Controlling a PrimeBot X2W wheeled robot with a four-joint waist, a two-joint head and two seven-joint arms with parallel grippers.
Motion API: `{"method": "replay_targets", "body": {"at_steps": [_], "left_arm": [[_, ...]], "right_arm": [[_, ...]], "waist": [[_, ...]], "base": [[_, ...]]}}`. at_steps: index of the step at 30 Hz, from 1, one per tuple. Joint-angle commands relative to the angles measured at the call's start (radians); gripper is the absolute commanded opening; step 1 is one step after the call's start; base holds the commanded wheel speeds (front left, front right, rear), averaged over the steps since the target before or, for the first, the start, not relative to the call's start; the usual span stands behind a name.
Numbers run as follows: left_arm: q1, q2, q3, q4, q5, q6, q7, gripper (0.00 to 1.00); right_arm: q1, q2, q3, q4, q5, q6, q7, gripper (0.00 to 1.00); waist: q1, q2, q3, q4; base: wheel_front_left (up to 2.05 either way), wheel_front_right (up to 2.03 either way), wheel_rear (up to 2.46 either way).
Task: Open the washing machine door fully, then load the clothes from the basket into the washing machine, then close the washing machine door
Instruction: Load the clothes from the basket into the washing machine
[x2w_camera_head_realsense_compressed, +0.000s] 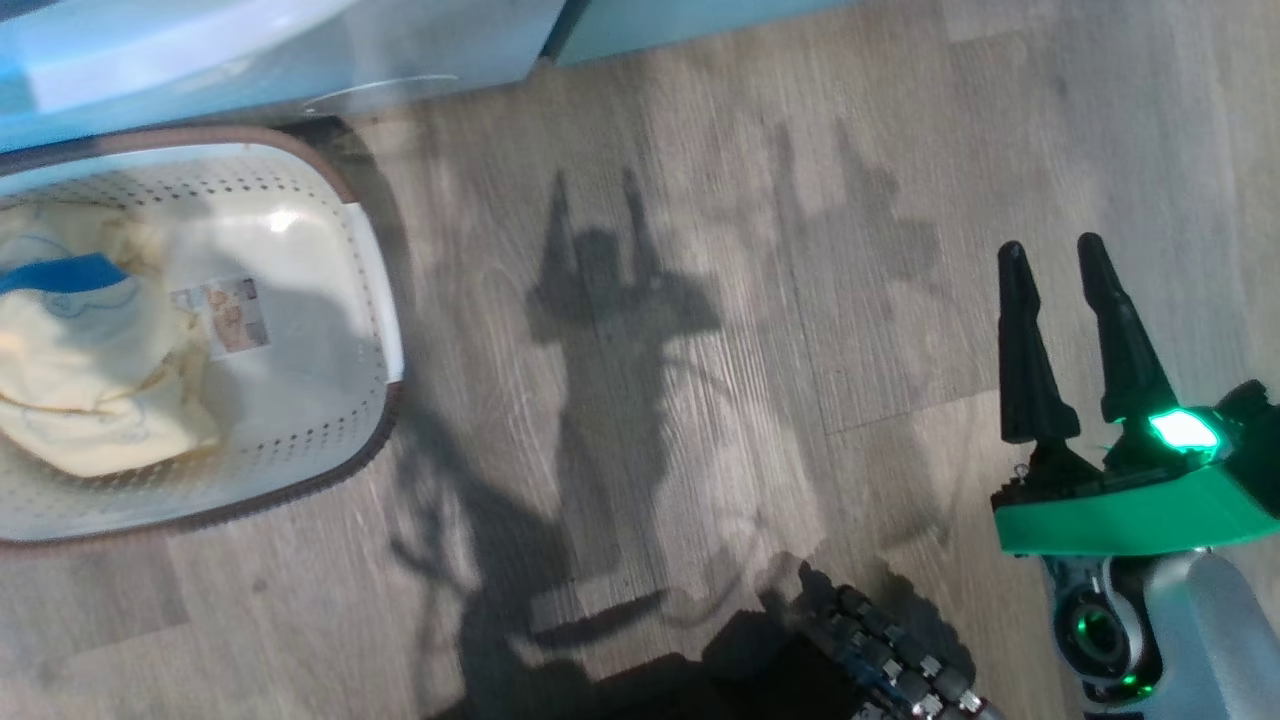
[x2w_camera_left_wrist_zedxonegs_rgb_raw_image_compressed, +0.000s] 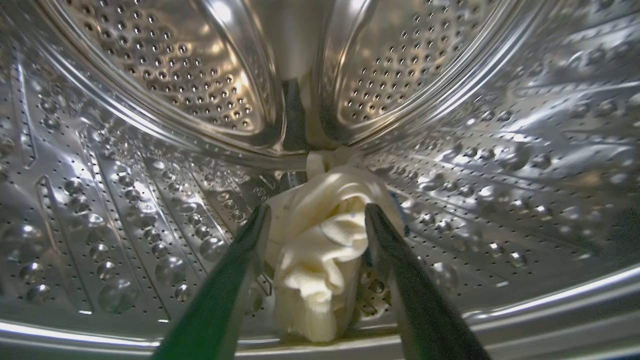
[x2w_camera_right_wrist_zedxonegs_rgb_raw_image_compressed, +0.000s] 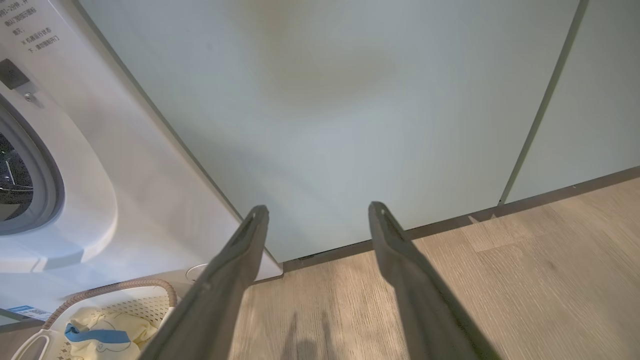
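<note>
Clothes (x2w_camera_head_realsense_compressed: 90, 380), pale yellow and softly crumpled, with a bright blue trim patch (x2w_camera_head_realsense_compressed: 60, 272) and faint printed outlines, lie heaped toward the left of the basket (x2w_camera_head_realsense_compressed: 330, 420) in the head view. That view gives me the basket from above: cream plastic, rounded corners, walls dotted with rows of small holes, a brown rim, and a paper label (x2w_camera_head_realsense_compressed: 225, 315) on the bare part of its floor. It stands on a grey wood-grain floor (x2w_camera_head_realsense_compressed: 700, 200), close against the washing machine (x2w_camera_right_wrist_zedxonegs_rgb_raw_image_compressed: 100, 150).

My left wrist view supplies what the head view lacks, the inside of the steel drum (x2w_camera_left_wrist_zedxonegs_rgb_raw_image_compressed: 150, 200). The drum is mirror-bright and embossed with rows of round bumps and fine perforations, and a raised paddle runs up the middle. 1 bunched yellow garment (x2w_camera_left_wrist_zedxonegs_rgb_raw_image_compressed: 320, 250) lies on the drum wall near the mouth. The left gripper (x2w_camera_left_wrist_zedxonegs_rgb_raw_image_compressed: 316, 210) stands released, its 2 dark fingers spread to either side of the garment.

My right wrist view adds the machine's exterior. It shows a smooth white front with printed text (x2w_camera_right_wrist_zedxonegs_rgb_raw_image_compressed: 30, 25), a small blue label (x2w_camera_right_wrist_zedxonegs_rgb_raw_image_compressed: 27, 312), and the grey ring (x2w_camera_right_wrist_zedxonegs_rgb_raw_image_compressed: 52, 185) of the drum mouth. It also shows flat pale green cabinet doors (x2w_camera_right_wrist_zedxonegs_rgb_raw_image_compressed: 350, 125) above a dark plinth, and 1 corner of the basket with a white loop handle (x2w_camera_right_wrist_zedxonegs_rgb_raw_image_compressed: 30, 345). The right gripper (x2w_camera_head_realsense_compressed: 1050, 247) hangs over bare floor, well apart from the basket. Its 2 tapered black fingers are parted with nothing between them, and they rise from a green housing (x2w_camera_head_realsense_compressed: 1130, 510) with a lit lamp.
</note>
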Motion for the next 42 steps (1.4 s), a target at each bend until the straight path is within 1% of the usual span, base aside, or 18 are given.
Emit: {"method": "replay_targets", "body": {"at_steps": [1,7,13,24,30,35,39,42], "left_arm": [[0.011,0.041,0.025,-0.038,-0.008,0.005,-0.011,1.0],[0.117,0.008,0.04,-0.121,-0.036,0.029,-0.08,1.0],[0.267,-0.026,0.068,-0.272,-0.068,0.076,-0.143,1.0],[0.624,-0.066,0.104,-0.631,-0.087,0.189,-0.217,1.0],[0.827,-0.089,0.109,-0.786,-0.075,0.251,-0.243,1.0],[0.984,-0.128,0.099,-0.861,-0.069,0.287,-0.267,1.0],[1.086,-0.164,0.085,-0.886,-0.068,0.301,-0.282,1.0],[1.13,-0.18,0.077,-0.892,-0.067,0.301,-0.287,1.0]], "right_arm": [[0.004,-0.008,0.007,-0.027,-0.008,0.004,-0.007,1.0],[0.014,-0.008,-0.017,-0.023,-0.036,0.004,-0.007,1.0],[0.021,-0.008,-0.039,-0.026,-0.061,0.004,-0.007,1.0],[0.049,-0.008,-0.084,-0.022,-0.139,0.004,-0.007,1.0],[0.073,-0.008,-0.081,-0.011,-0.179,0.004,-0.007,1.0],[0.105,-0.008,-0.081,0.004,-0.216,0.004,-0.007,1.0],[0.134,-0.008,-0.092,0.015,-0.238,0.004,-0.007,1.0],[0.152,-0.008,-0.096,0.021,-0.247,0.004,-0.007,1.0]], "waist": [[0.0001,0.0,-0.008,0.009],[0.0001,0.0,-0.038,0.045],[0.0001,0.0,-0.073,0.077],[0.0001,0.0,-0.169,0.139],[0.0001,0.0,-0.238,0.174],[0.0001,0.0,-0.307,0.207],[0.0001,0.0,-0.363,0.232],[0.0001,0.0,-0.392,0.245]], "base": [[0.0,0.0,0.0],[0.0,0.0,0.0],[0.0,0.0,0.0],[0.0,0.0,0.0],[0.0,0.0,0.0],[0.0,0.0,0.0],[0.0,0.0,0.0],[0.0,0.0,0.0]]}}
